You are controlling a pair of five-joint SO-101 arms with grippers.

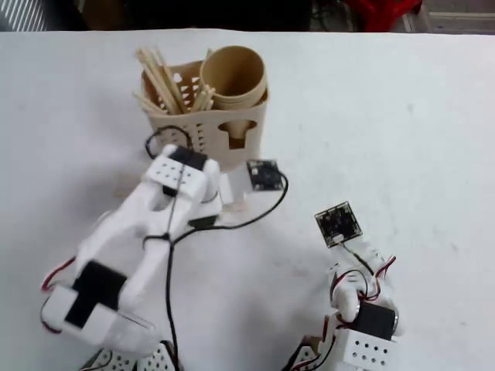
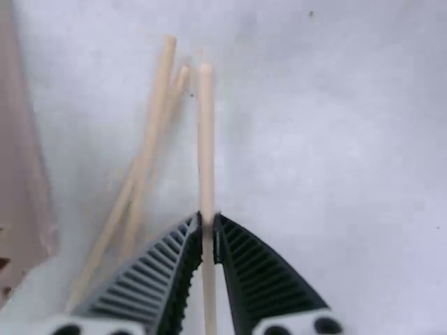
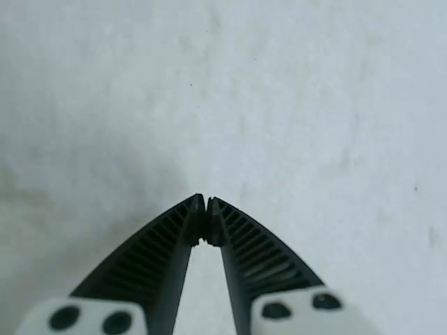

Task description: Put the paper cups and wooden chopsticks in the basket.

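The tan basket [image 1: 209,127] stands at the back of the table with stacked paper cups [image 1: 234,76] and several wooden chopsticks [image 1: 164,81] upright in it. In front of it is my left arm [image 1: 166,205]. My left gripper [image 2: 207,220] is shut on one wooden chopstick [image 2: 204,139], which points away from the fingers just over the white table. Two more chopsticks [image 2: 148,157] lie on the table beside it, next to the basket wall [image 2: 19,174]. My right gripper [image 3: 204,203] is shut on nothing above bare table; its arm [image 1: 360,301] sits folded near the front edge.
The white table [image 1: 402,139] stretches wide to the right of the basket. Black cables [image 1: 255,216] loop from the left arm across the middle. The two arm bases stand at the front edge.
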